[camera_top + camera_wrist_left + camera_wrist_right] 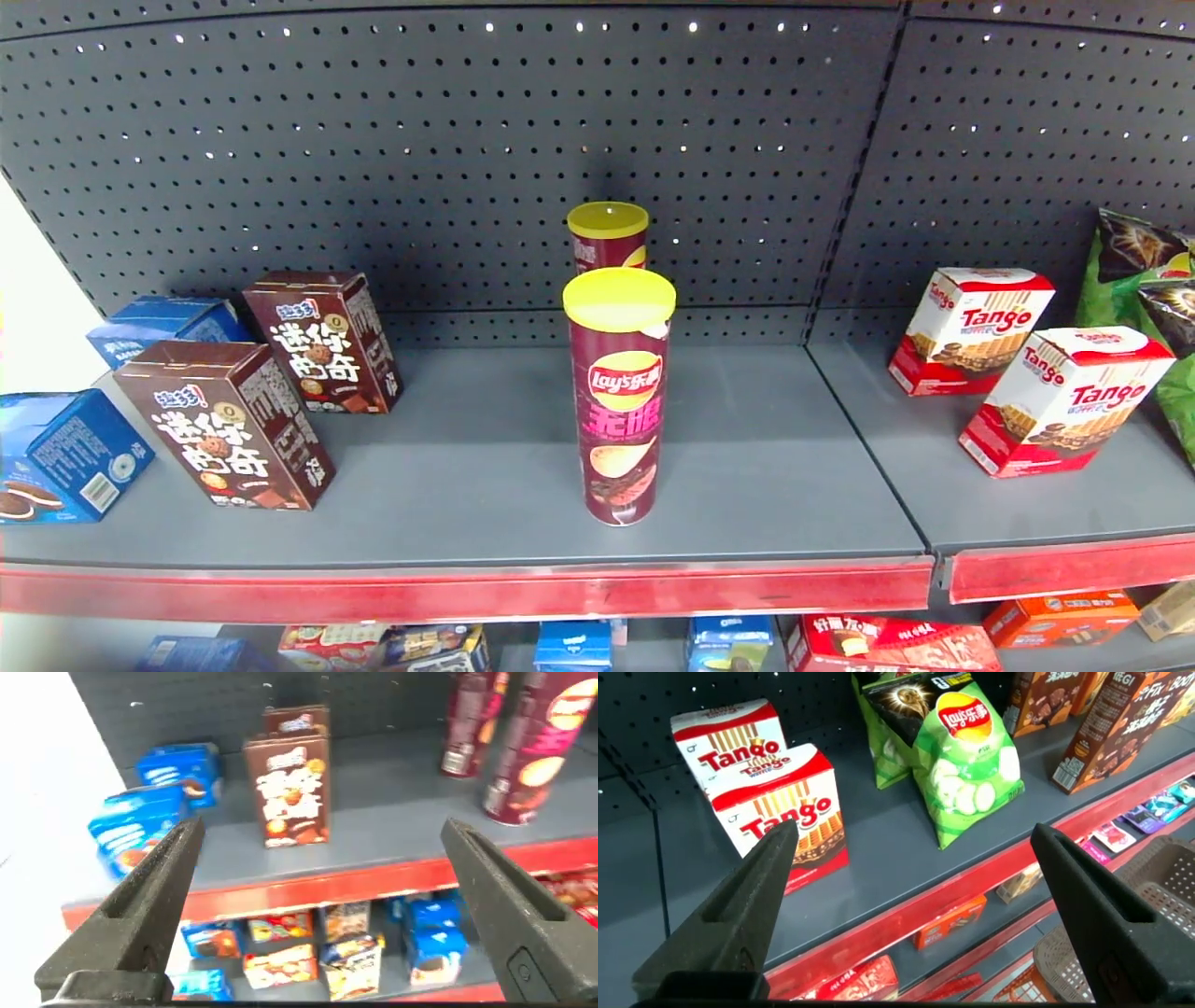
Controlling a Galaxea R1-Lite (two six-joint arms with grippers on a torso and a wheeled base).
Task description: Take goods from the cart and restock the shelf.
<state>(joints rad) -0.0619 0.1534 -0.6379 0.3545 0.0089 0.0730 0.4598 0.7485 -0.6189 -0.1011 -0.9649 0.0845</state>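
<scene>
Where the shelf (766, 467) runs between the brown boxes (233, 425) at left and the wafer boxes (1064, 401) at right, bare board lies open either side of the middle, bounded by the red front edge (467, 588) near and the pegboard (420, 140) far. Mid-shelf the near chip can (620, 397) stands upright, long axis vertical, yellow lid up (label facing front), with the far chip can (608, 235) upright just behind it. Left gripper (322, 829) and right gripper (915, 833) both hang spread wide, holding nothing, off the shelf's front.
</scene>
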